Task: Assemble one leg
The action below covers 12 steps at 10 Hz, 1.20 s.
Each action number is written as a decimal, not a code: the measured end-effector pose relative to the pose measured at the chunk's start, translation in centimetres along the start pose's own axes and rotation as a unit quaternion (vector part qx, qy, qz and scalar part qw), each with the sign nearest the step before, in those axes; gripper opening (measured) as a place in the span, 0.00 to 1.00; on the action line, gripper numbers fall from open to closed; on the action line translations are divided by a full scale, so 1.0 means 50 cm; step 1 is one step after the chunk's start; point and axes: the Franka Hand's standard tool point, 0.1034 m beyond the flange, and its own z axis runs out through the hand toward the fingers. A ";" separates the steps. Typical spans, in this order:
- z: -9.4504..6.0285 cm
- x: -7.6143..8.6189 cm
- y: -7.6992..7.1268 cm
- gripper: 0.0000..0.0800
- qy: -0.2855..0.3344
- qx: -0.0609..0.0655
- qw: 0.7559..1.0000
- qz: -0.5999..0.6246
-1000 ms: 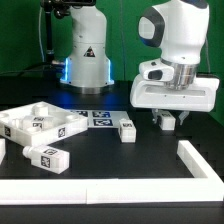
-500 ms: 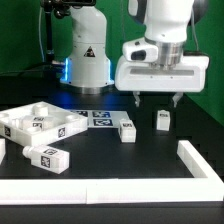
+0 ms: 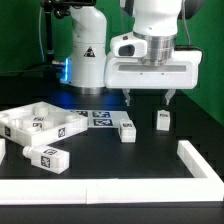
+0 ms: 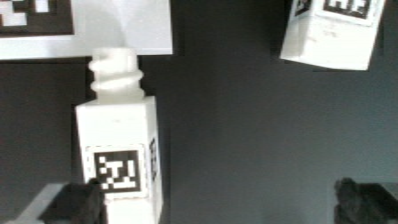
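Robot arm's pincer (image 3: 149,97) hanging spread and empty above small white furniture legs on a black worktop (image 3: 110,170).

Its black fingers (image 3: 170,97) stand wide apart with nothing between them. Below them, towards the exterior view's right, sits a stubby white plastic leg with square black-and-white tags (image 3: 162,120). A lookalike leg (image 3: 125,129) lies near it on the exterior view's left, close beside the flat white marker board (image 3: 97,118). The wrist view shows one leg's ribbed screw tip (image 4: 112,72) meeting that board's edge (which of the two legs, I cannot tell). A wide white tray-like panel (image 3: 35,122) lies far to the exterior view's left, with a third leg (image 3: 47,157) nearer the camera.
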 end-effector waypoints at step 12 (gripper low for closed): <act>0.120 0.030 0.082 0.66 0.042 -0.017 0.999 -0.011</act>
